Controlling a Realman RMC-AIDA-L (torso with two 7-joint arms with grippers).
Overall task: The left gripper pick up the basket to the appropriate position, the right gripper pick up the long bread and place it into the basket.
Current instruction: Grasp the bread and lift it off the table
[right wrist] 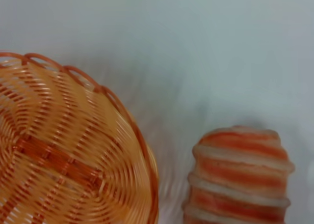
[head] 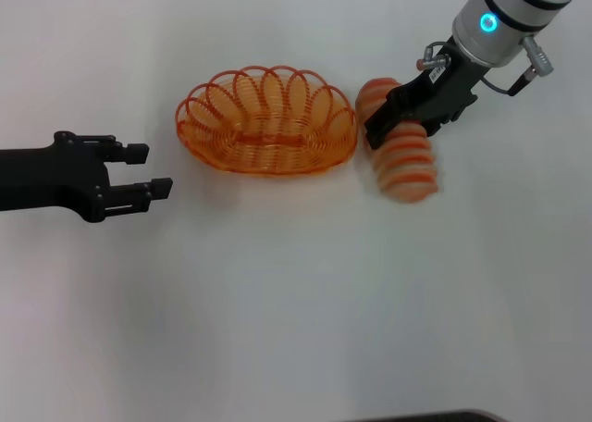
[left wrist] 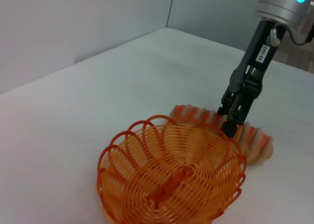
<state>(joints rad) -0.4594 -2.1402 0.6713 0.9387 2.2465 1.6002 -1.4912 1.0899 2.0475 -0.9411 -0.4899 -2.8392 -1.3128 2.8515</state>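
The orange wire basket (head: 266,121) sits on the white table, holding nothing. My left gripper (head: 153,169) rests open to its left, a short gap away from the rim. The long bread (head: 404,155), tan with orange-red ridges, lies just right of the basket. My right gripper (head: 404,124) reaches down over the loaf's far half, with its fingers open astride it. The left wrist view shows the basket (left wrist: 171,180) up close, with the bread (left wrist: 255,140) and the right gripper (left wrist: 233,121) behind it. The right wrist view shows the basket's rim (right wrist: 142,140) beside one end of the bread (right wrist: 240,180).
The white table (head: 296,302) stretches out bare in front of the basket and the bread. A pale wall (left wrist: 73,22) stands beyond the table's far edge in the left wrist view.
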